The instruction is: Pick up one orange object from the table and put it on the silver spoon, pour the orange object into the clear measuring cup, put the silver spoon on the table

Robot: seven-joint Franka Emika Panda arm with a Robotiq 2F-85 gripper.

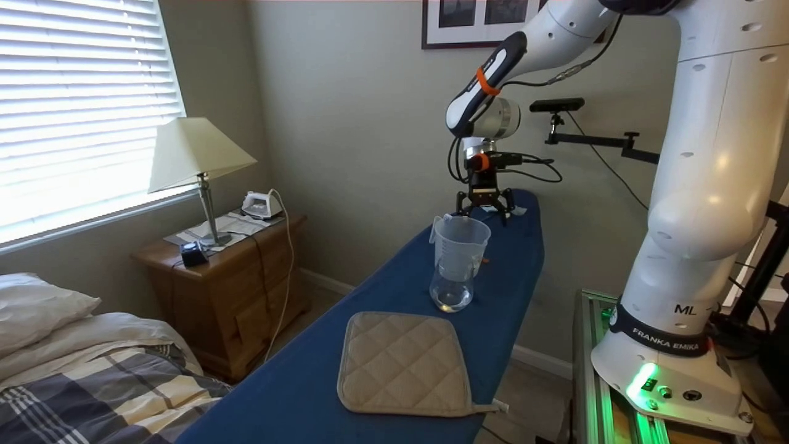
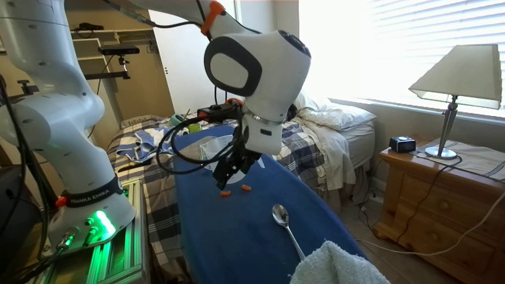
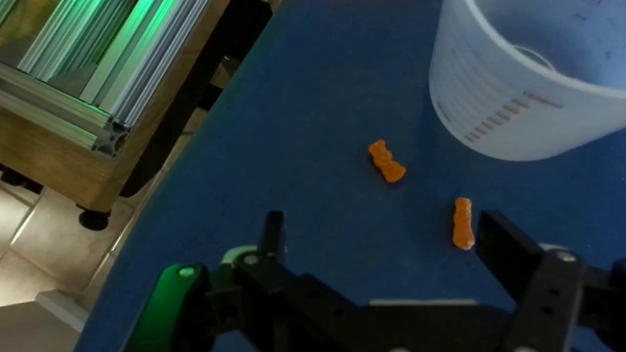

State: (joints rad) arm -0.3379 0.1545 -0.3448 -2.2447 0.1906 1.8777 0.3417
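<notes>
Pale blinds (image 1: 80, 105) glowed near a wooden nightstand (image 1: 216, 296), and the dark blue table (image 1: 296, 382) tapered toward a plain wall (image 1: 345, 154). Toward that narrow end hung the gripper (image 3: 381, 222), its two fingers spread wide apart, with blue showing in the gap. One orange object (image 3: 463, 224) lay on the table, in the wrist view just beside the tip of the finger on that view's right; whether the two touched could not be told. A second orange object (image 3: 387, 161) lay farther out, ahead of the gap. Near both, the clear measuring cup (image 3: 508, 112) stood upright. In an exterior view the silver spoon (image 2: 288, 230) lay well apart from the gripper, its handle running to a pale towel (image 2: 339, 268).
</notes>
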